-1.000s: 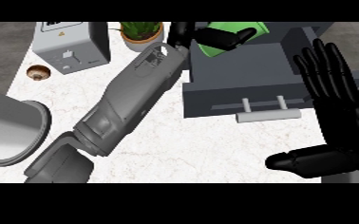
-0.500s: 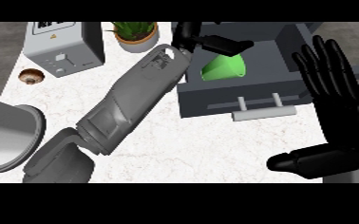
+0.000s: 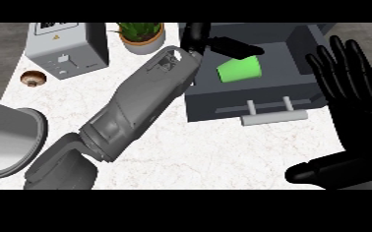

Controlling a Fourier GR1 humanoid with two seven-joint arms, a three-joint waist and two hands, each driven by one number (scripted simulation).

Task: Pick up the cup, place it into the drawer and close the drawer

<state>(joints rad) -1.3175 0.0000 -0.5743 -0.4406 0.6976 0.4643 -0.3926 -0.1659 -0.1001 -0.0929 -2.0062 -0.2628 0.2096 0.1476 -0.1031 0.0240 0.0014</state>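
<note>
The drawer [image 3: 251, 86] is seen pulled open on the white marble counter [image 3: 218, 152], and everything here is placed against it. The green cup [image 3: 240, 70] is lying on its side inside the drawer's open compartment, toward the front. Just above the cup, at the drawer's back left corner, the left hand [image 3: 218, 43] is held with its fingers stretched out over the cup; nothing is gripped, and a narrow gap shows between fingers and cup. The grey left forearm [image 3: 138, 108] is laid diagonally across the counter to the left of the drawer.

At the drawer's front, a pale bar handle [image 3: 272, 118] is seen on two posts, untouched. To the right of the drawer, the right hand [image 3: 349, 93] is held up flat, fingers straight and spread, thumb pointing back toward the drawer's front.

Well to the left of the drawer, a grey box appliance [image 3: 65, 49] is seen, with a potted plant [image 3: 141, 35] between it and the drawer. A small brown round object [image 3: 33, 77] is set further left, and a grey curved rim [image 3: 18, 137] is cut off by the view's left edge.
</note>
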